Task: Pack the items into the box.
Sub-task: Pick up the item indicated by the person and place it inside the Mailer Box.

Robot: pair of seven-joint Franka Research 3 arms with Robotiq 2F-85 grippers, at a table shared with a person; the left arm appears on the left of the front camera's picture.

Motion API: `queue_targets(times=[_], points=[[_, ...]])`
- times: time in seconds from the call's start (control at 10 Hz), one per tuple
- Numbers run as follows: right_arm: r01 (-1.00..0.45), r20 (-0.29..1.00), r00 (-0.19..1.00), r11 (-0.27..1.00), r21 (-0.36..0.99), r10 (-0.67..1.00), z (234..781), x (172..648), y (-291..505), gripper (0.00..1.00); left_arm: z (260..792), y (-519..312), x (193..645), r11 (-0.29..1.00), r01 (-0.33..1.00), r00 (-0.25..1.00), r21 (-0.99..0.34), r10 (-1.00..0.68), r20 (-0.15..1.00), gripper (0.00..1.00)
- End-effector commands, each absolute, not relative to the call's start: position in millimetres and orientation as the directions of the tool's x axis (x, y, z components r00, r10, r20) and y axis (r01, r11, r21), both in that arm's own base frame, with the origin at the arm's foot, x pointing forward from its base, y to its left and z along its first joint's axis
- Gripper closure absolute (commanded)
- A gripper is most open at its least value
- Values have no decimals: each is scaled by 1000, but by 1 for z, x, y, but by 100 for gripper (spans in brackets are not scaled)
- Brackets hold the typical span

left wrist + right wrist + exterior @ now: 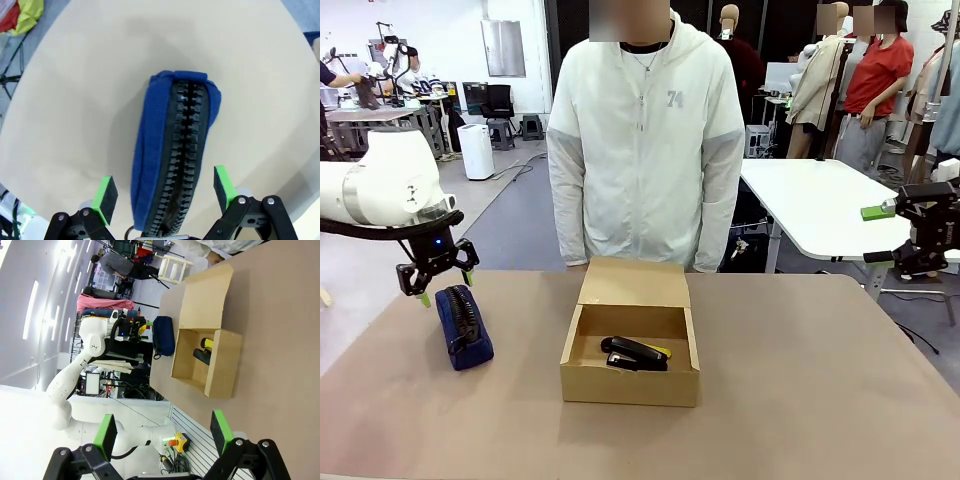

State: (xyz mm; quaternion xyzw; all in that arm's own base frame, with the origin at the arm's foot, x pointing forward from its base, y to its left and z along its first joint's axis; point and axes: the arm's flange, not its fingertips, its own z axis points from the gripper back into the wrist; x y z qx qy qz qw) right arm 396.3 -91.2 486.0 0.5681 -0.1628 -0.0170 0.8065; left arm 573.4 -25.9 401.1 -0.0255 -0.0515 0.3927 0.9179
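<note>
A navy zippered pouch [464, 325] lies on the table at the left, zipper up. My left gripper [439, 283] hovers open just above its far end; in the left wrist view the pouch [175, 155] runs between the green fingertips [106, 197] without touching them. The brown cardboard box [631, 385] stands open at the table's middle, flap folded back. Inside it lie the black stapler [634, 352] and the yellow-and-black utility knife [660, 351]. My right gripper [902, 232] hangs open and empty at the far right, off the table. The right wrist view shows the box [220, 371] and pouch [163, 335] from afar.
A person in a white hooded jacket [645, 140] stands at the far edge behind the box, arms down. The brown table [800, 400] has free room to the right of the box and in front of it.
</note>
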Motion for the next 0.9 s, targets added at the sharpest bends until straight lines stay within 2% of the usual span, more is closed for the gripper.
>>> queue_targets(times=[0.0,0.2,0.5,0.8], points=[[-168,249,948,354,920,-197,489,396,-93,0,392,-31,573,737,-666,731,-119,676,93,0],[-168,249,948,354,920,-197,489,396,-93,0,381,-28,574,738,-667,733,-102,674,86,0],[-168,249,948,354,920,-197,489,396,-93,0,357,-26,575,755,-653,756,-61,654,7,0],[-168,249,948,354,920,-197,489,396,-93,0,344,-29,580,776,-627,778,-63,628,-6,0]])
